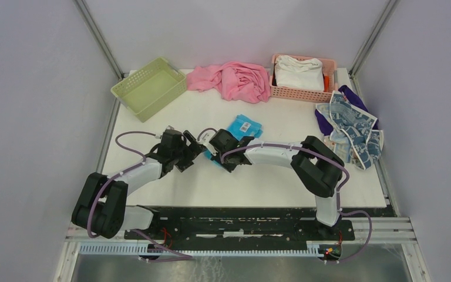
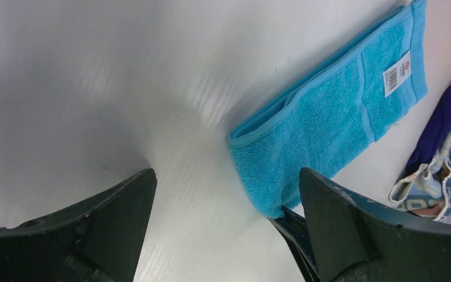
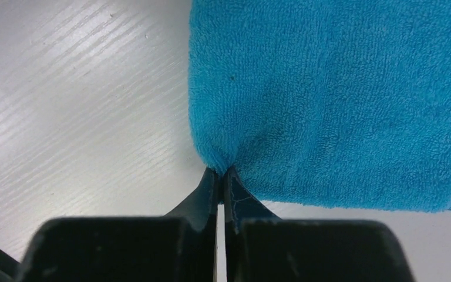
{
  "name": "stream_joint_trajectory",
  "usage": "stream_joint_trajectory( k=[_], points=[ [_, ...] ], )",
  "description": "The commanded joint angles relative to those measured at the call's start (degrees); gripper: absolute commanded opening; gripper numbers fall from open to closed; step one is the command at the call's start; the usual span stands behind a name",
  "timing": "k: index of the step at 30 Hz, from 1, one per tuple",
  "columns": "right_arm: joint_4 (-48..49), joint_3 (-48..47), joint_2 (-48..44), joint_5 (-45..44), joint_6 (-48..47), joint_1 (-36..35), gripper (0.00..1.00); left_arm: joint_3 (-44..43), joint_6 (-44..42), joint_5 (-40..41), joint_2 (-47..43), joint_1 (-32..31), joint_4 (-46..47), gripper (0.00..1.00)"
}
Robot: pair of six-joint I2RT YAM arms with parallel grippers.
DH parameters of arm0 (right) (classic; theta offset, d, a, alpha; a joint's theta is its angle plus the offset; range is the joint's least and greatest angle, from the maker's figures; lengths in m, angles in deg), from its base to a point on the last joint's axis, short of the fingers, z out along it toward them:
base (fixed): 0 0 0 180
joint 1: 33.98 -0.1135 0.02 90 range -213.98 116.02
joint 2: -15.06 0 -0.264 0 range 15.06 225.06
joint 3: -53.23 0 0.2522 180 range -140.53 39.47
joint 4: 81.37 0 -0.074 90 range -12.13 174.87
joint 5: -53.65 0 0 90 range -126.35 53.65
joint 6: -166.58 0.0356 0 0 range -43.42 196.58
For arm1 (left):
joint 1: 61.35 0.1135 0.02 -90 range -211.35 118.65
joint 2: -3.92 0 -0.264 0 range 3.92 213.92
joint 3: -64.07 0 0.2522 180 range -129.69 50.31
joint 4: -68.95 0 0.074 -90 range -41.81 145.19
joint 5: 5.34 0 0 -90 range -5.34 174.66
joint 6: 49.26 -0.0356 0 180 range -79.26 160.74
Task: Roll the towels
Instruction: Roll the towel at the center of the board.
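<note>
The bright blue towel (image 1: pixel 243 127) lies folded in a long strip at the table's middle, with a white tag near its far end. My right gripper (image 3: pixel 222 172) is shut on the near corner of the blue towel (image 3: pixel 340 100). My left gripper (image 2: pixel 226 194) is open and empty, just left of the blue towel's near end (image 2: pixel 329 123); the right gripper's fingers (image 2: pixel 296 232) show beside its right finger. The white towel with dark blue print (image 1: pixel 352 126) lies crumpled at the table's right edge. The cream lettered towel is not clearly in view.
A green basket (image 1: pixel 148 88) stands at the back left. A pink cloth (image 1: pixel 235 80) lies at the back middle. A pink basket (image 1: pixel 329 88) holding a white cloth (image 1: pixel 298 73) stands at the back right. A purple cloth (image 1: pixel 324 123) lies under the printed towel.
</note>
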Motion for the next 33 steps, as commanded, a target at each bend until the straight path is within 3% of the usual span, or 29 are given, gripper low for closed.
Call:
stream_joint_trajectory(
  k=[1, 8, 16, 33],
  points=[
    [1.4, 3.2, -3.0, 5.9, 3.4, 0.5, 0.01, -2.3, 7.5, -1.3, 1.4, -1.3, 0.3, 0.98],
    [7.6, 5.8, -6.6, 9.2, 7.4, 1.7, 0.01, -3.3, 14.9, -0.4, 1.6, -4.6, -2.1, 0.91],
    [11.6, 7.8, -9.3, 8.3, 10.4, 2.1, 0.01, -5.3, 19.7, 3.6, 3.7, -9.1, -5.6, 0.72],
    [17.7, 13.6, -12.4, 16.6, 14.0, 4.1, 0.01, -12.0, 18.2, 14.3, 9.3, -11.6, -14.2, 0.56]
  ],
)
